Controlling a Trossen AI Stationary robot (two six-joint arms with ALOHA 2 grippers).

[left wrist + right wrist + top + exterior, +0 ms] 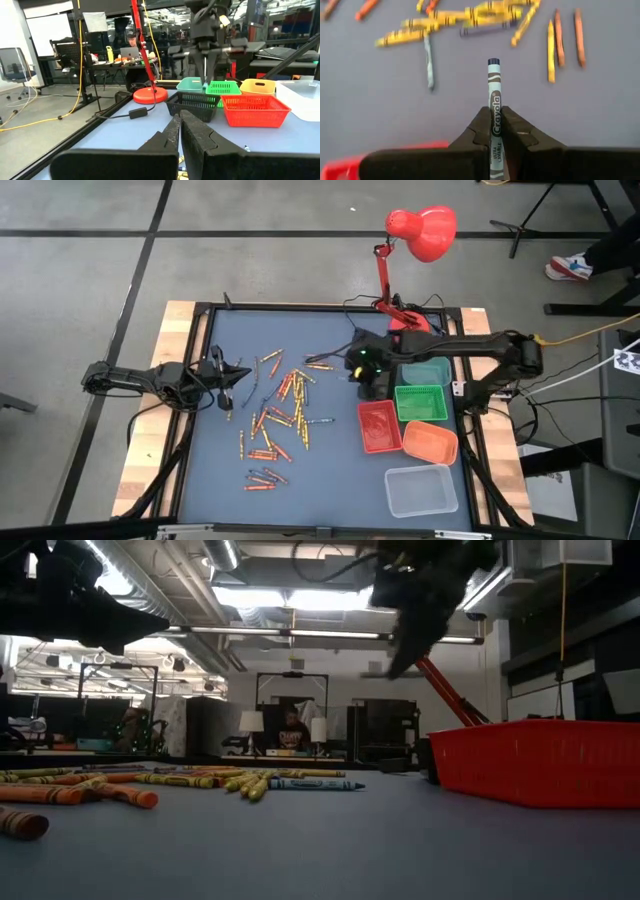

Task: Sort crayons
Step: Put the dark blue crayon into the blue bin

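Many crayons [285, 415], mostly orange, red and yellow, lie scattered on the blue-grey mat [320, 480] in the middle of the table. They also show in the low view [250, 781]. My right gripper [362, 370] hovers above the mat near the black tray [378, 388] and is shut on a dark blue crayon [494, 85]. My left gripper [228, 387] is at the table's left, beside the scattered crayons. Its fingers [172, 132] are shut and hold nothing. My right gripper pinches the dark blue crayon by its labelled middle [495, 107] between its two fingers. The crayon lies along the fingers, and its free end [493, 62] sticks out past the fingertips toward the mat. The fingers point down from above. The crayon is lifted clear of the mat.
A row of small trays stands at the right: teal [425, 372], green [420, 402], red [378, 425], orange [430, 442] and a clear one [420, 490]. A red desk lamp [420, 230] stands at the far edge. A person sits in the room behind [292, 730].
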